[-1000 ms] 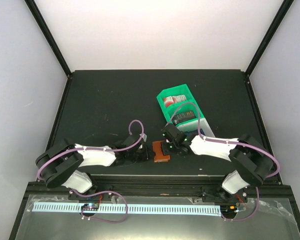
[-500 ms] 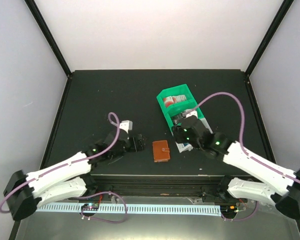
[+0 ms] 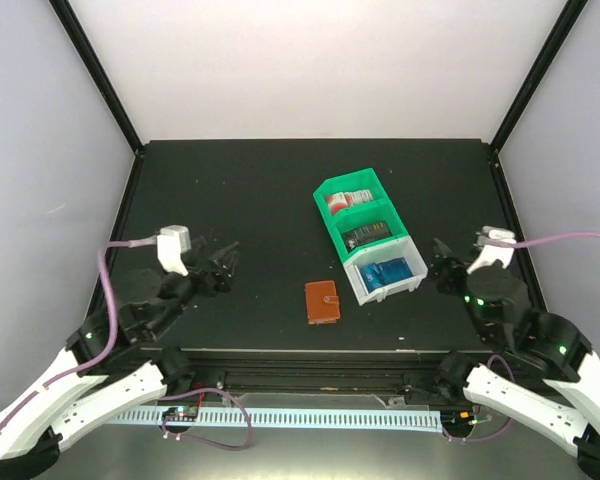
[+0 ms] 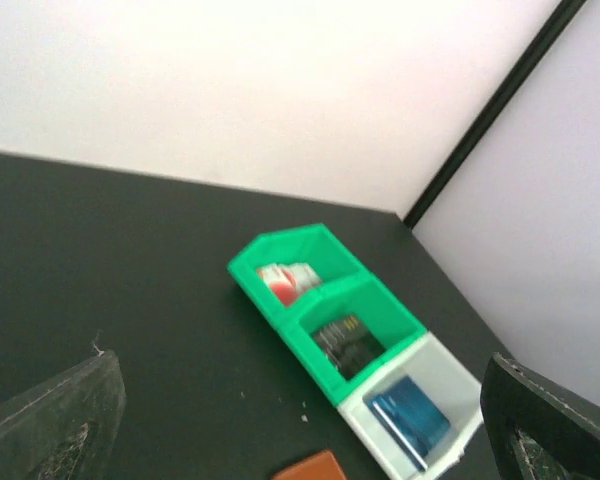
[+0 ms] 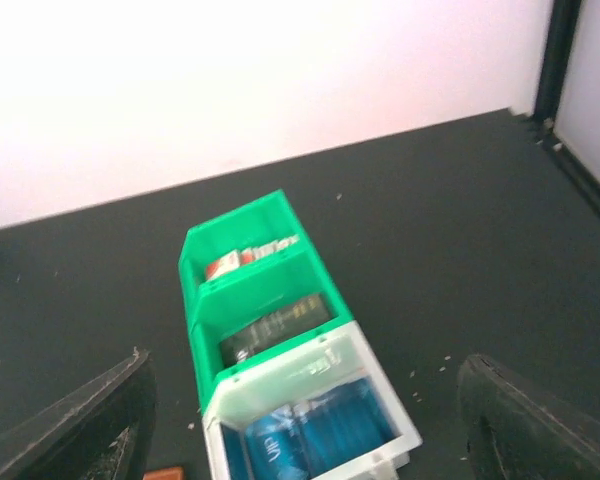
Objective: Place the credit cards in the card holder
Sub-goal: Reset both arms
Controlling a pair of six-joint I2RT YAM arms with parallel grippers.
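We see the black counter (image 3: 230,200) carrying everything; both arms have swung back from its near middle, where a second ago they met over the card holder, and now reach out to either side. The green-and-white divided tray (image 3: 329,222) sits right of centre where it was; the right arm no longer crosses it, so all three compartments show.

The left hand (image 3: 223,266) hangs above the counter's left part, well apart from the holder, with its fingers spread wide and nothing between them; a second ago it was nearly closed. The right hand (image 3: 438,267) hovers just right of the tray's white end, likewise wide and empty.

The brown card holder (image 3: 323,302) lies flat near the front edge, just beside the white compartment's near corner; it has not shifted, and nothing touches it now.

The red-and-white cards (image 3: 352,199) fill the far green compartment; the dark cards (image 3: 368,235) lie in the middle one; the blue cards (image 3: 388,273) lie in the white one.
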